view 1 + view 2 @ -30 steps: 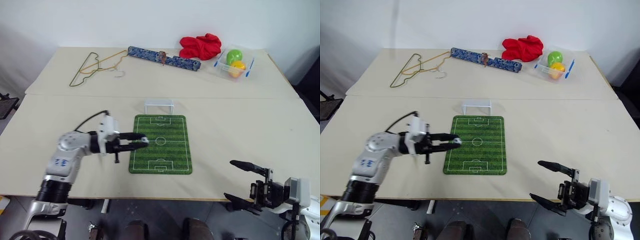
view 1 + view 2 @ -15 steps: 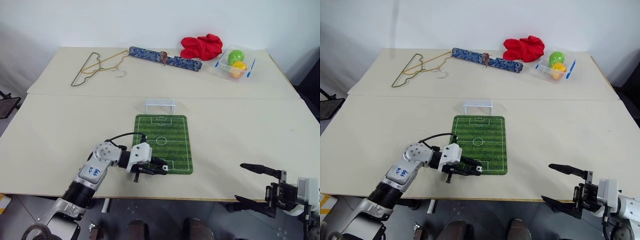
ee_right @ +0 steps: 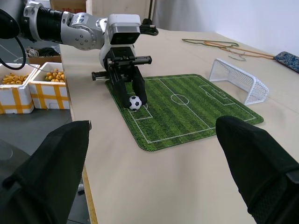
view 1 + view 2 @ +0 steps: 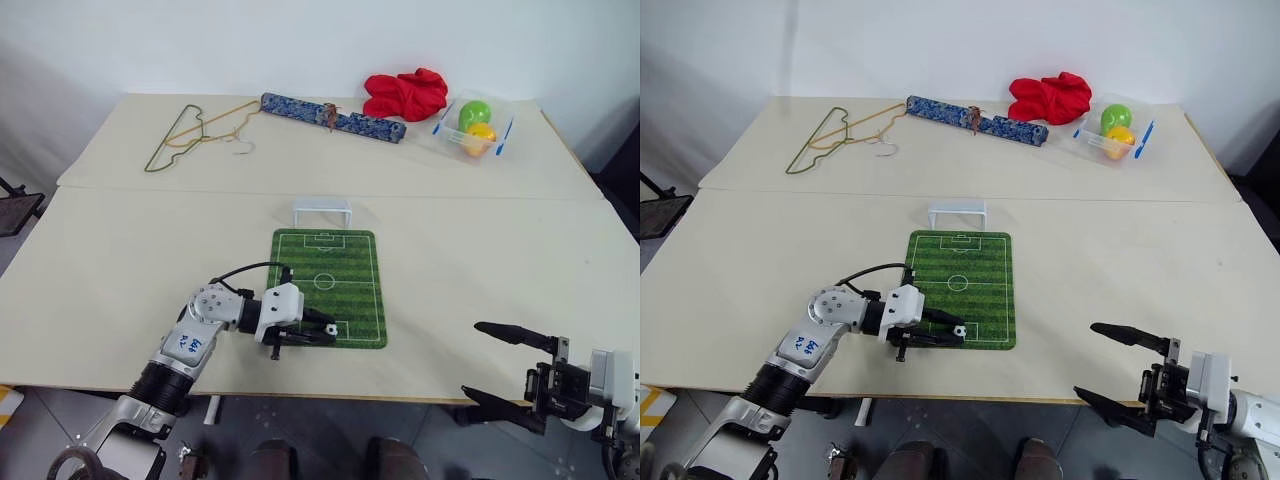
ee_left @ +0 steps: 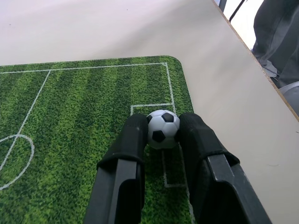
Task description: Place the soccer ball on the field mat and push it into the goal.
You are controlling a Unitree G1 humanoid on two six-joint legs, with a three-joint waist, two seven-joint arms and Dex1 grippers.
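Your left gripper (image 5: pixel 161 133) sits low over the near end of the field mat (image 4: pixel 330 265), fingers closed against both sides of the soccer ball (image 5: pixel 162 129). The ball rests on the mat at the near penalty-box lines, just inside the near edge. The goal (image 4: pixel 322 212) stands upright on the table (image 4: pixel 480 230) just beyond the mat's far short edge, well apart from the ball. Your right gripper (image 4: pixel 1118 365) hangs off the near right edge of the table, its fingers spread wide with nothing between them.
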